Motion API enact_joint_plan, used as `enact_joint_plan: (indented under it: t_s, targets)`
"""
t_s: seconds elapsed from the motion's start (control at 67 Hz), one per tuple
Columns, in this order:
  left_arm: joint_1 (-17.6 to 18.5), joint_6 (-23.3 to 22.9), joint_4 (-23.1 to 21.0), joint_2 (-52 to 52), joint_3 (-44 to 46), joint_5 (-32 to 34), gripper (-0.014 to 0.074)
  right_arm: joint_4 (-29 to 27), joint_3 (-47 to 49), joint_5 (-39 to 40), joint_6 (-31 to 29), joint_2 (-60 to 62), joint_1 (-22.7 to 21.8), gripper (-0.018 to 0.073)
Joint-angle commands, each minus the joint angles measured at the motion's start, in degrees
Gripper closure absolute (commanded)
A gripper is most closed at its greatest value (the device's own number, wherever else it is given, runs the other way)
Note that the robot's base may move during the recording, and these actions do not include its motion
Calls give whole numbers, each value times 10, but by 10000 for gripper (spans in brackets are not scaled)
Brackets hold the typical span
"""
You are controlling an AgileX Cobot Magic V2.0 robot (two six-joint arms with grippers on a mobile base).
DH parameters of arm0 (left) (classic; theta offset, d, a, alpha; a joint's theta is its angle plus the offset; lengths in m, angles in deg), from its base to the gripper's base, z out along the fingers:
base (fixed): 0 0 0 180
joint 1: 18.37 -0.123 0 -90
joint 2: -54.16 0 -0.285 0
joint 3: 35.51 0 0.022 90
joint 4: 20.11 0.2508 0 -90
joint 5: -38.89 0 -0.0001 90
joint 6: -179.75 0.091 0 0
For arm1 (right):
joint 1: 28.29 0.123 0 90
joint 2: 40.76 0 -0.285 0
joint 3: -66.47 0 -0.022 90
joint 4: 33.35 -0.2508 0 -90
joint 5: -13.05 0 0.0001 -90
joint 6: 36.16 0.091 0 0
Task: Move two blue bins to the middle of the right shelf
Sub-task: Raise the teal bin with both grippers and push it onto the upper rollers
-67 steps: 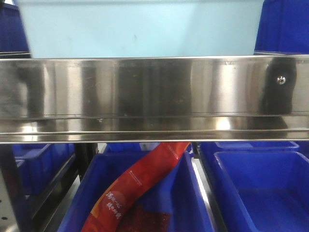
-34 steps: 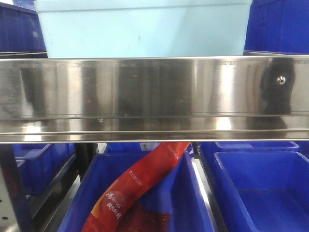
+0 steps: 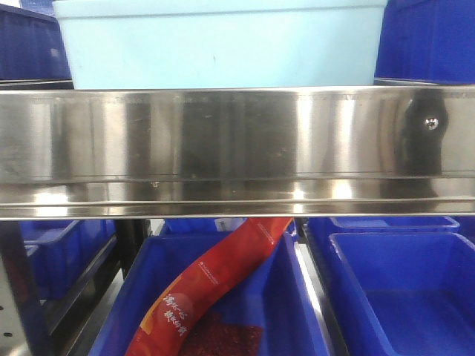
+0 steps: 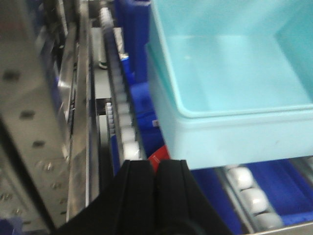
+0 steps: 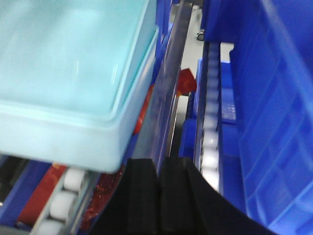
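This looks like a warehouse or factory parts store. A flow rack (image 3: 237, 148) of brushed stainless steel fills the front view, its broad rail crossing the middle of the frame with a screw head at the right. Perforated uprights (image 4: 29, 112) stand at the left of the left wrist view, and white roller tracks (image 4: 120, 117) run back along the tiers. Plastic stock bins sit on every level: dark bins (image 3: 393, 289) along the bottom of the front view and in its upper corners, a pale bin (image 3: 223, 44) at top centre. A red packet (image 3: 208, 285) lies in one lower bin.
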Motion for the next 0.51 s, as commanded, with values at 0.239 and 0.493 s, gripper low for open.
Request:
enact_joint_plan:
  t_s: [0.239,0.493]
  targets:
    - [-7,-10,0,170,-201,116,707,10,-274,187,1,165,-3,720]
    - [-7,-10,19,282,-242,118,707,10,-378,211,1,328,-3,720]
